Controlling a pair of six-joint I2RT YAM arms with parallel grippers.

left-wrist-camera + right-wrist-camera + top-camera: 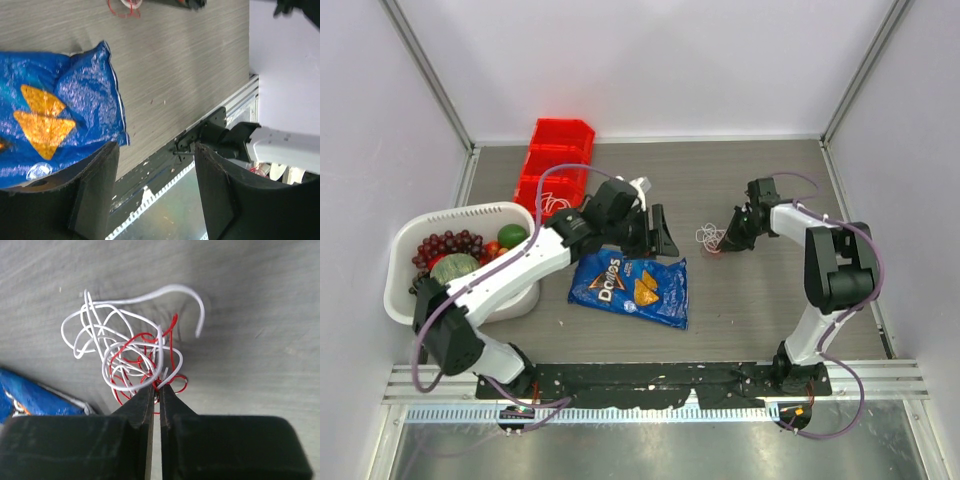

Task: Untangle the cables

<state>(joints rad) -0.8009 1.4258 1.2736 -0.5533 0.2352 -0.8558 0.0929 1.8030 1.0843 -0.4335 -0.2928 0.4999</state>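
The cables (127, 352) are a small tangle of thin white and red cords lying on the grey table; in the top view the cables (708, 238) sit just right of centre. My right gripper (158, 389) is shut, its tips pinching red and white strands at the near edge of the tangle. From above, the right gripper (725, 240) touches the tangle's right side. My left gripper (665, 235) hovers to the left of the cables, above the chip bag's top edge. In its wrist view the left gripper (155, 185) is open and holds nothing, and the cables (122, 6) show at the top edge.
A blue chip bag (632, 290) lies flat just left of and nearer than the tangle. A red bin (555, 165) stands at the back left. A white basket (405, 240) of fruit sits at the left. White walls enclose the table.
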